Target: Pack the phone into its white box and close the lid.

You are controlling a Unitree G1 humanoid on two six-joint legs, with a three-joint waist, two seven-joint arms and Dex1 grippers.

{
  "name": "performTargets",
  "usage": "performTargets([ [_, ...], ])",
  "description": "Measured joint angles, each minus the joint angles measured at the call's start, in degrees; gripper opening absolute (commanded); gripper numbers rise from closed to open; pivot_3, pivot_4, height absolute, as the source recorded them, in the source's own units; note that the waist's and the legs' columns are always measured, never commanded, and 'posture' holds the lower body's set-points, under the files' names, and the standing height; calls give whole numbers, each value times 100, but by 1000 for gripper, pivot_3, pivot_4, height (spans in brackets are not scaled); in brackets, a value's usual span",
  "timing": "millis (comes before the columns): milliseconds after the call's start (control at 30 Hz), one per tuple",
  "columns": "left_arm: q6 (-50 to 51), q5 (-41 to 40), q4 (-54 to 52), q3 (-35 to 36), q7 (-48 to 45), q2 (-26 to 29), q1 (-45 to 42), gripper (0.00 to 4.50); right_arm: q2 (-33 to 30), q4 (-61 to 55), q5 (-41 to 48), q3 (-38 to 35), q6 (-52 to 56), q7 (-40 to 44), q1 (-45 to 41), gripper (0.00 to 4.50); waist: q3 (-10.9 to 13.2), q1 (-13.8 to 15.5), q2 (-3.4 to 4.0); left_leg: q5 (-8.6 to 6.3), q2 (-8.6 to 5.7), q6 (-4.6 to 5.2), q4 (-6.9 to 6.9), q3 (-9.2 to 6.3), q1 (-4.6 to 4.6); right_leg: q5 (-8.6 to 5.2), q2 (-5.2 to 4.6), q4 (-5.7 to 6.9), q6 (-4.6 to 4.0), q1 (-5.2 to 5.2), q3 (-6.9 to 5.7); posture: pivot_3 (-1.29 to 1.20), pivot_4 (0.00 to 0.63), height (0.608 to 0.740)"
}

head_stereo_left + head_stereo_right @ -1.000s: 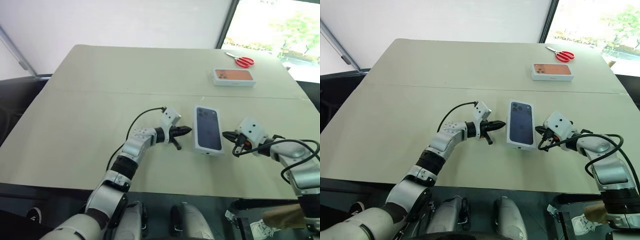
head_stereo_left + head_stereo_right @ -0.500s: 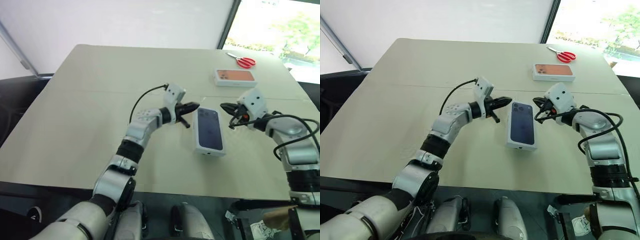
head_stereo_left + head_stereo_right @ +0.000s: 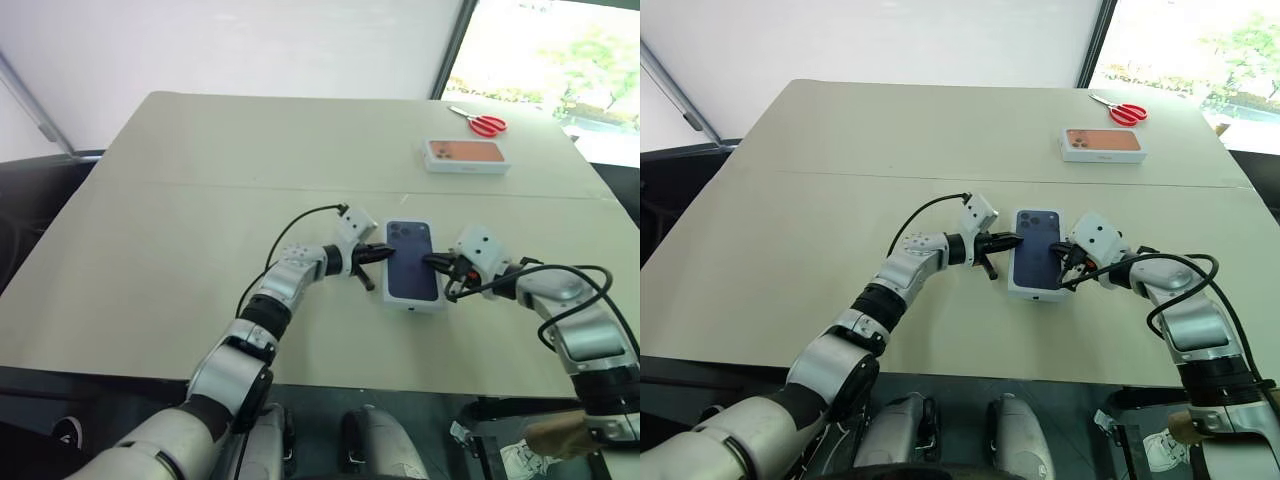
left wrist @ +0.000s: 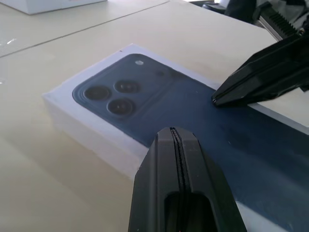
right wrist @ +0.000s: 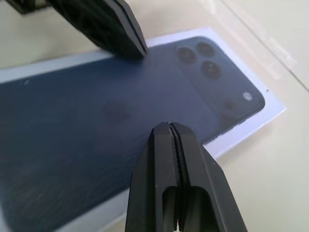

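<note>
both tools shifted slightly | left tool (image 3: 388,251), right tool (image 3: 428,262) on lid (image 3: 410,260)

Lid (image 3: 411,262) white, navy phone picture; scissors (image 3: 486,123) red.

head stereo pair looking down the table (image 3: 200,200), both wrist cameras close over the lid (image 4: 159,106)

Indoor test or demonstration space resembling a lab. A wide beige table (image 3: 200,200) of two joined panels stands ahead of the grippers beside a plain white wall (image 3: 250,40). Beyond the right gripper (image 3: 440,265), a dark-framed window (image 3: 455,45) shows greenery outdoors. Far past that gripper lie red-handled scissors (image 3: 484,122) and a white box with orange phone picture (image 3: 467,155).
</note>
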Motion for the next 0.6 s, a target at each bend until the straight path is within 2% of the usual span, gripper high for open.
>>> performTargets([
  [300, 356, -68, -593, 18, -133, 294, 502, 0, -290, -280, 382, -43, 445, 559, 111, 45, 0, -10, -4, 0, 0, 1, 0, -1, -1, 0, -2, 0, 0, -1, 0, 0, 150, 740],
  [367, 469, -127, -660, 80, -185, 391, 488, 570, -64, -79, 389, -37, 500, 407, -194, 0, 1, -41, -3, 0, 0, 1, 0, 0, -1, 1, -2, 1, -1, -4, 1, 0, 150, 740],
  [433, 592, -226, -730, 199, -132, 492, 442, 1391, 179, 155, 495, -64, 689, 232, -630, 569, 1, -59, -2, 0, 1, 0, 0, 0, -6, 1, -1, 5, -1, -12, 1, 0, 150, 740],
  [467, 664, -285, -832, 291, -109, 578, 428, 1911, 236, 179, 537, -85, 739, 192, -790, 929, 2, -55, -2, 0, 1, 0, -1, -2, -9, 1, -1, 7, -1, -15, 0, 0, 150, 740],
  [600, 934, -626, -1436, 788, -94, 1190, 380, 3917, 431, 244, 702, -205, 726, 85, -1192, 2911, 2, -45, -2, 1, 1, -1, -3, -1, -15, 1, -1, 6, -1, -18, 0, 0, 150, 740],
])
